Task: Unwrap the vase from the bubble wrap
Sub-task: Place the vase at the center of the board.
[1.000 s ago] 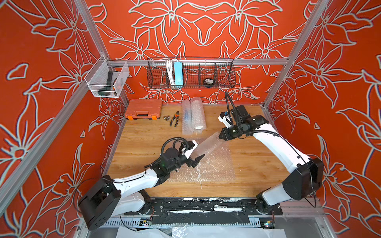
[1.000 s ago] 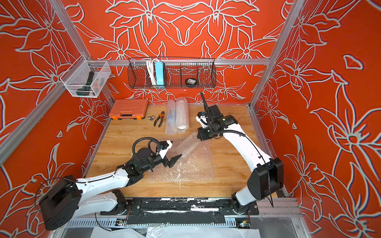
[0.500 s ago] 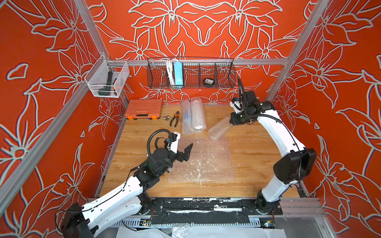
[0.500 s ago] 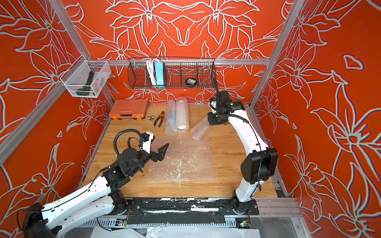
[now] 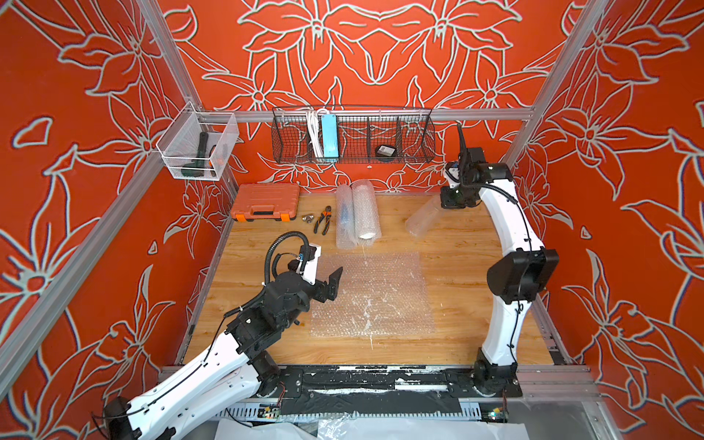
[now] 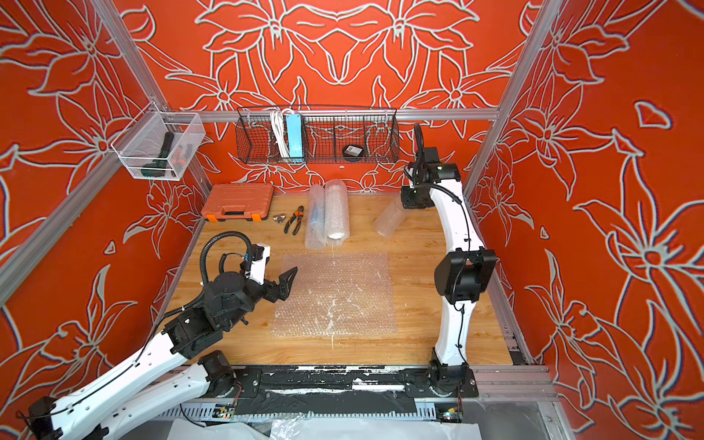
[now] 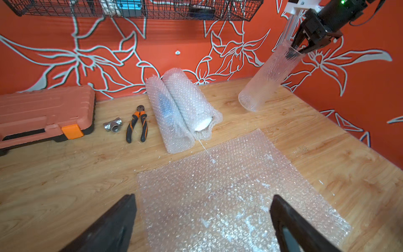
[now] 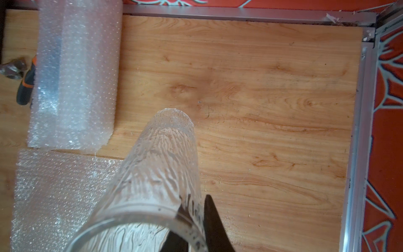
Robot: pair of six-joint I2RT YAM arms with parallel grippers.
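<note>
Our right gripper [image 7: 296,52] pinches the rim of a clear, rippled cylindrical vase [image 7: 265,80] tilted beyond the flat, dimpled bubble wrap [image 5: 369,293]; left gripper [image 7: 202,198] spread.

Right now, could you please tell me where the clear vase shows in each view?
Both top views: vase tilted, back right of the table.
Left wrist: hanging from the right gripper.
Right wrist: close foreground, rim nearest camera.
Shared landmark: the rolled bubble wrap beside it.
</note>
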